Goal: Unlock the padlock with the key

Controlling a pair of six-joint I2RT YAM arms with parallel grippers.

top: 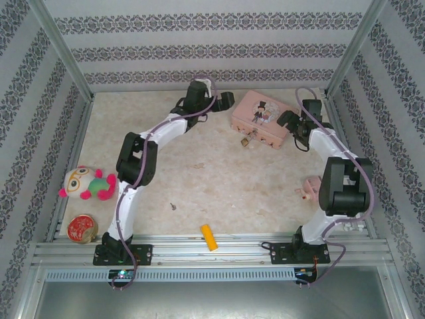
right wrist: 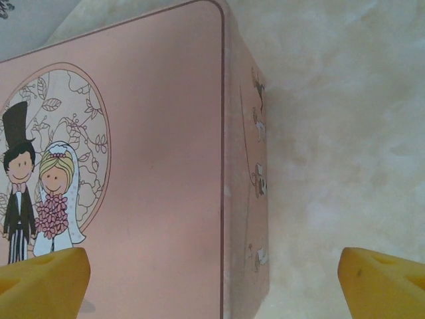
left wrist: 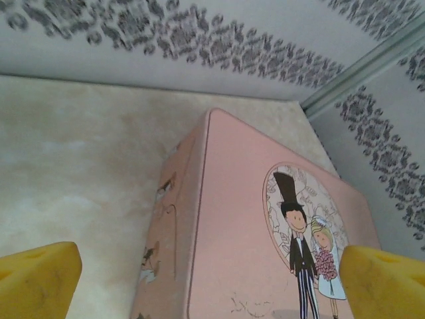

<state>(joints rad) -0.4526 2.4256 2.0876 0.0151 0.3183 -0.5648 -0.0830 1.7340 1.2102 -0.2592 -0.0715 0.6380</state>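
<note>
Two grippers are seen spread wide, with nothing clasped in either. The left gripper (left wrist: pixel 212 286) is hung over a pink rectangular tin box (left wrist: pixel 265 219) with a cartoon bride and groom on its lid; one yellow fingertip (left wrist: pixel 36 279) is placed over the table, the other over the lid. The right gripper (right wrist: pixel 212 286) is poised across the tin's opposite short edge, again one pad above the lid and one above the beige marbled table (top: pixel 199 173).

From above, the tin is flanked by both claws. A small brass-gold padlock (top: pixel 247 141) is found touching the tin's near side. A tiny dark grey key (top: pixel 172 207) is left lying on the table between the arms, well apart from the padlock. A yellow rectangular block (top: pixel 209 237) is spotted near the front rail, and a pink-and-green plush toy (top: pixel 86 184) beside the left arm.
</note>
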